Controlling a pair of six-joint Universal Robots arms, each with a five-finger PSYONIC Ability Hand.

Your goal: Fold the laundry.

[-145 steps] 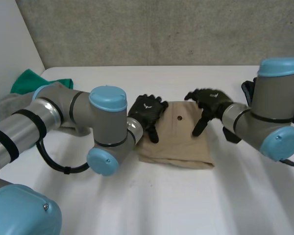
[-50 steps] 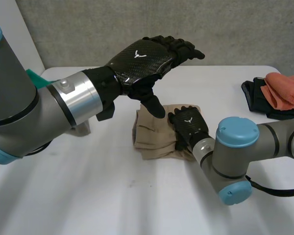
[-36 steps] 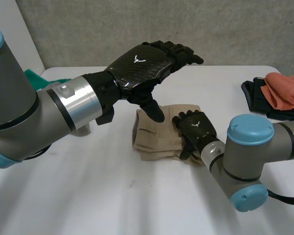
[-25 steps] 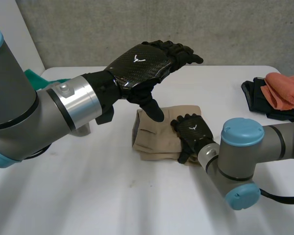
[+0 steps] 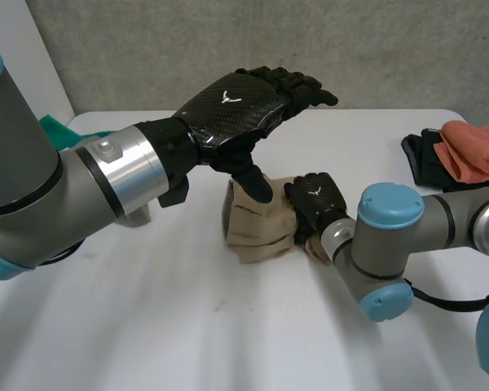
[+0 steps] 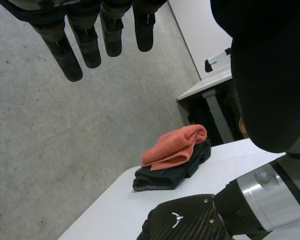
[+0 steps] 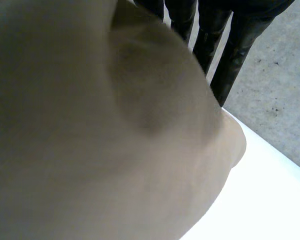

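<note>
Centrally, on the white table (image 5: 228, 326): one tan cloth (image 5: 261, 224), folded into a thick, bunched bundle, just right of the frame's middle in the head view. Left hand (image 5: 232, 106): raised above the table, upper middle of the frame, back of the hand facing up, fingers straight and spread apart, holding nothing; its thumb points down over the bundle's upper left corner, and whether it touches cannot be told. In the left wrist view the same fingers (image 6: 72, 55) hang straight and unbent. Right hand (image 5: 314, 199): set against the bundle's right side, back of the hand up. In the right wrist view the tan cloth (image 7: 105, 135) lies against its palm, and its fingers (image 7: 235, 45) go down behind the cloth, their tips hidden by it. Orange cloth (image 5: 473, 147): folded, lying on top of a folded black cloth (image 5: 424, 167) at the right edge of the frame, well apart from the bundle. The left wrist view shows this pile beyond the right hand (image 6: 182, 222). Green cloth (image 5: 45, 134): left edge of the frame, behind the left arm.
</note>
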